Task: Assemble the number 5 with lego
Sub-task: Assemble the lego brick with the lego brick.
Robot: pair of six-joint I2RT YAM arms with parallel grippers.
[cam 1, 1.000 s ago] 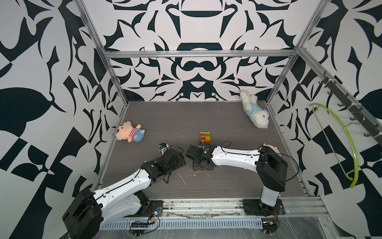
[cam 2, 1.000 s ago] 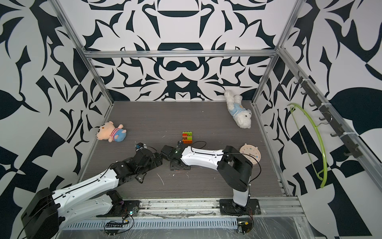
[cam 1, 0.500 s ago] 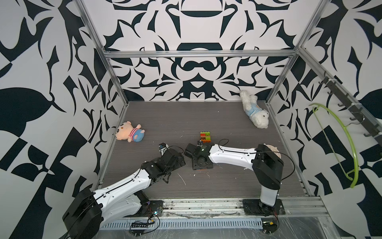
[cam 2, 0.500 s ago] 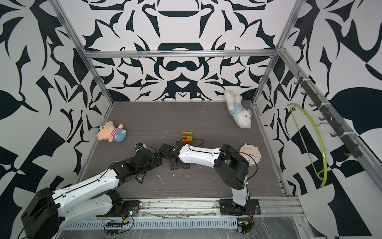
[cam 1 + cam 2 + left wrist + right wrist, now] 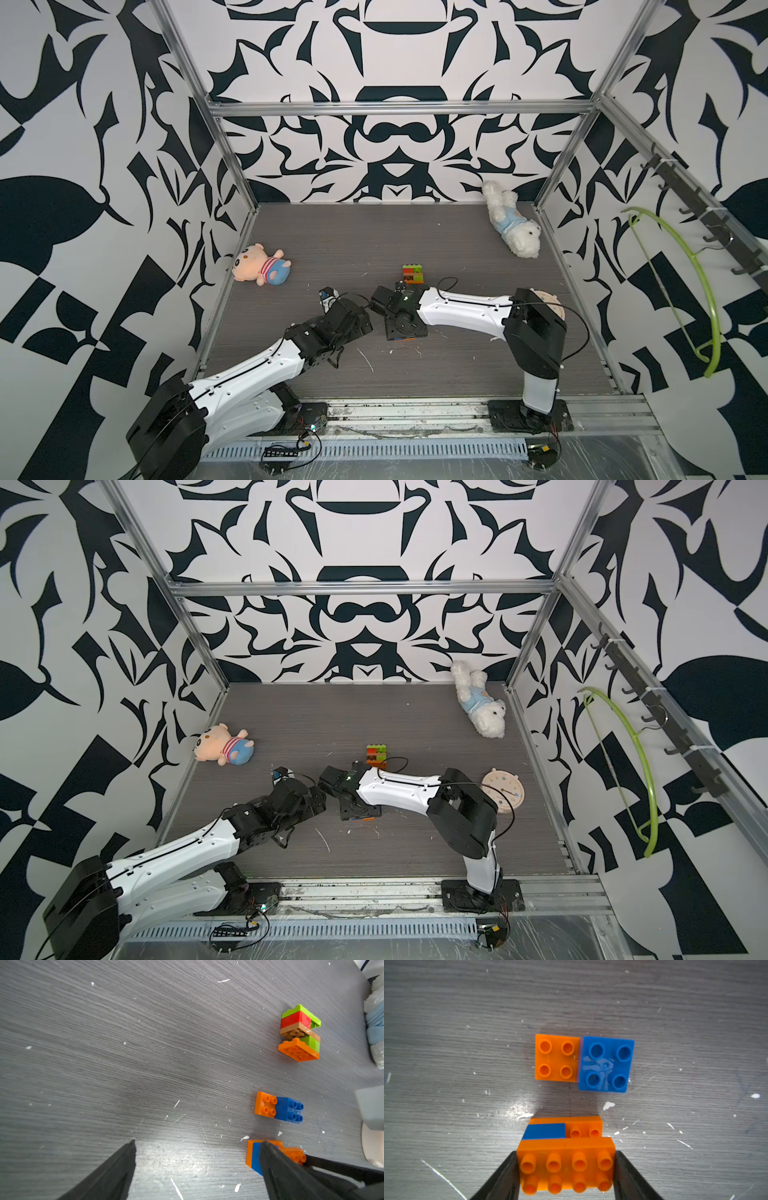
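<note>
In the right wrist view my right gripper (image 5: 565, 1153) is shut on an oblong orange lego brick (image 5: 565, 1167), one finger at each short end. That brick tops a small stack with a blue brick (image 5: 545, 1130) and an orange plate (image 5: 583, 1122) beneath. Just beyond, an orange square brick (image 5: 556, 1057) and a blue square brick (image 5: 606, 1064) lie side by side on the table. My left gripper (image 5: 196, 1142) is open over bare table, one finger (image 5: 274, 1159) in front of that stack. A built block of green, red, tan and orange lego (image 5: 299, 1032) stands farther back, seen in both top views (image 5: 413, 274) (image 5: 376, 754).
A pink plush (image 5: 259, 270) lies at the left wall and a white plush dog (image 5: 513, 226) at the back right corner. A round pale disc (image 5: 503, 791) lies behind the right arm's elbow. A green hanger (image 5: 702, 291) hangs on the right wall.
The right arm has shifted slightly toward the left arm, with the orange brick still in its grip. The left arm has not moved.
</note>
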